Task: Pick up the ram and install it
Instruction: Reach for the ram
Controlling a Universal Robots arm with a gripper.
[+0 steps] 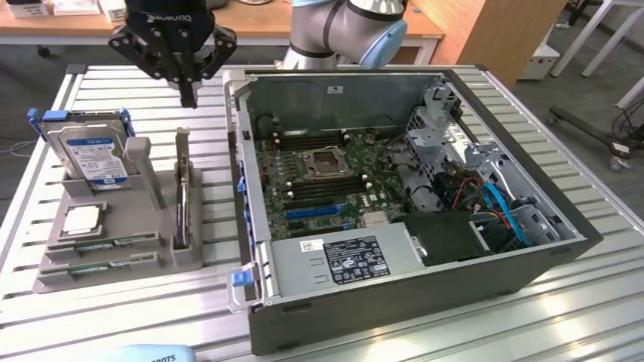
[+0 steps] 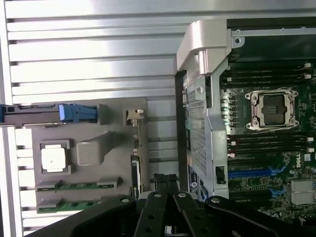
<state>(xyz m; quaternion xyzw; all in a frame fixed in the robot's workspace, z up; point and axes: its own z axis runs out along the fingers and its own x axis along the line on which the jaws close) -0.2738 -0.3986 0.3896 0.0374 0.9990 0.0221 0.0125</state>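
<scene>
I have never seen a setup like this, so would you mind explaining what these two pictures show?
This is a robot arm working at a slatted metal table. The exterior view comes from a camera standing off the arm; the wrist view comes from a camera on the wrist, looking past the gripper. The gripper's fingers are shut and hold nothing; it hangs above the table, close to a grey holder. The holder carries a hard drive, a square silver processor chip, an upright expansion card and two green ram sticks standing on edge. Beside it sits an open computer case with its motherboard exposed.
</scene>
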